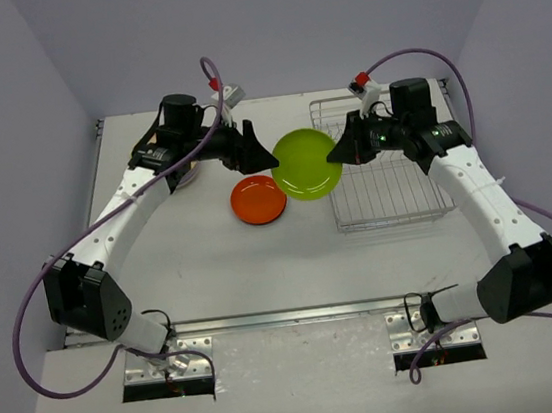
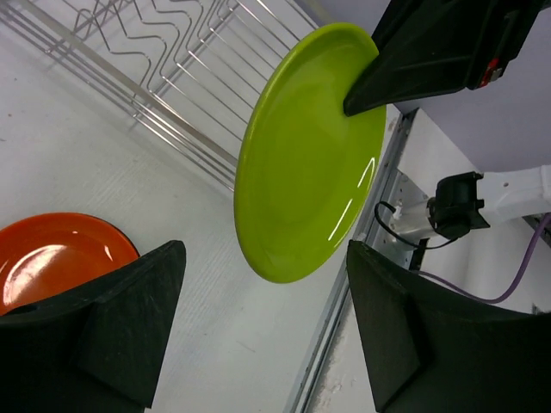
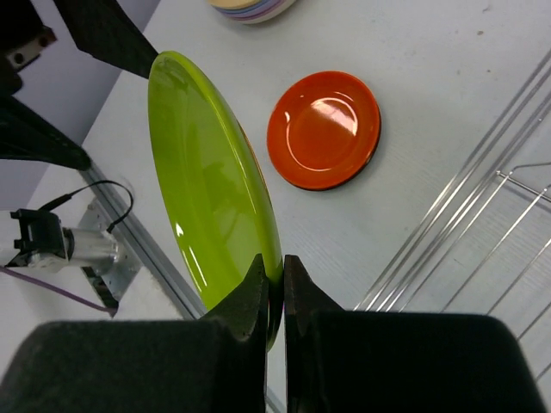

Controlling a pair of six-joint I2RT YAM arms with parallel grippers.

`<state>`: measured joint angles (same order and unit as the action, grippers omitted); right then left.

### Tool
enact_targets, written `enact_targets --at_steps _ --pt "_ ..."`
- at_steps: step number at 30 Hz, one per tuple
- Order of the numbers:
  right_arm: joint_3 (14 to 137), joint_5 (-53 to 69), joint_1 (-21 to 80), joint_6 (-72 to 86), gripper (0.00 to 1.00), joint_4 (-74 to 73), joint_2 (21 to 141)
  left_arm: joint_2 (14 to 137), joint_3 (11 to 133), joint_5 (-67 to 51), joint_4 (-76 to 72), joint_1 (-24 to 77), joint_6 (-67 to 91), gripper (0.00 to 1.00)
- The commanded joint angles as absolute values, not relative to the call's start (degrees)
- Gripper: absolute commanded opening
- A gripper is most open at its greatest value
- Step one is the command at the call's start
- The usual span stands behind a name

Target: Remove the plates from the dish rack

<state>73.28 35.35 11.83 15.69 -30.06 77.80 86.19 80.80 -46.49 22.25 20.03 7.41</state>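
Observation:
My right gripper is shut on the rim of the lime green plate and holds it in the air between the two arms. The pinch shows in the right wrist view, where the plate stands on edge. My left gripper is open, its jaws either side of the plate's near rim without touching it. An orange plate lies on a black plate on the table. The silver wire dish rack stands at the right with no plates in its visible part.
A stack of plates with a cream one on top sits at the back left, mostly hidden behind my left arm in the top view. The table's metal front rail runs along the near edge.

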Motion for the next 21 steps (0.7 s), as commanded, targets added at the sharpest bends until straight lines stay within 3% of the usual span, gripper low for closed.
enact_targets --at_steps 1,5,9,12,13,15,18,19,20,21 --pt "74.92 40.83 12.82 17.71 0.00 -26.19 76.45 86.86 79.98 -49.70 19.99 21.44 7.74 0.70" --pt "75.45 43.26 13.66 18.65 0.00 -25.43 77.62 88.22 80.07 -49.79 21.00 22.04 6.62 0.51" --pt "76.34 43.69 13.96 18.88 0.00 -25.58 78.72 89.08 80.66 -50.85 22.15 21.99 5.86 0.25" --pt "76.11 43.20 13.89 18.94 0.05 -25.27 79.01 89.30 80.60 -50.67 23.11 21.93 4.97 0.03" --pt "76.11 42.86 13.89 19.03 0.08 -25.35 79.14 89.47 80.60 -50.54 23.75 21.80 4.59 0.00" --pt "76.31 41.65 13.89 18.95 0.19 -26.09 79.39 89.69 80.24 -50.76 24.47 21.32 4.04 0.00" --pt "76.11 39.59 13.89 18.59 0.49 -27.03 79.17 89.99 79.45 -51.69 24.54 19.64 4.22 0.00" --pt "75.55 37.70 13.87 18.34 0.61 -27.26 78.55 90.48 79.51 -52.29 25.19 18.29 4.22 0.00" --pt "74.76 35.50 13.79 18.18 0.81 -27.34 77.86 91.25 79.81 -52.83 26.03 16.76 4.21 0.00" --pt "73.92 32.97 13.64 17.79 0.94 -27.57 77.47 91.79 80.04 -53.14 26.49 15.83 4.14 0.00"
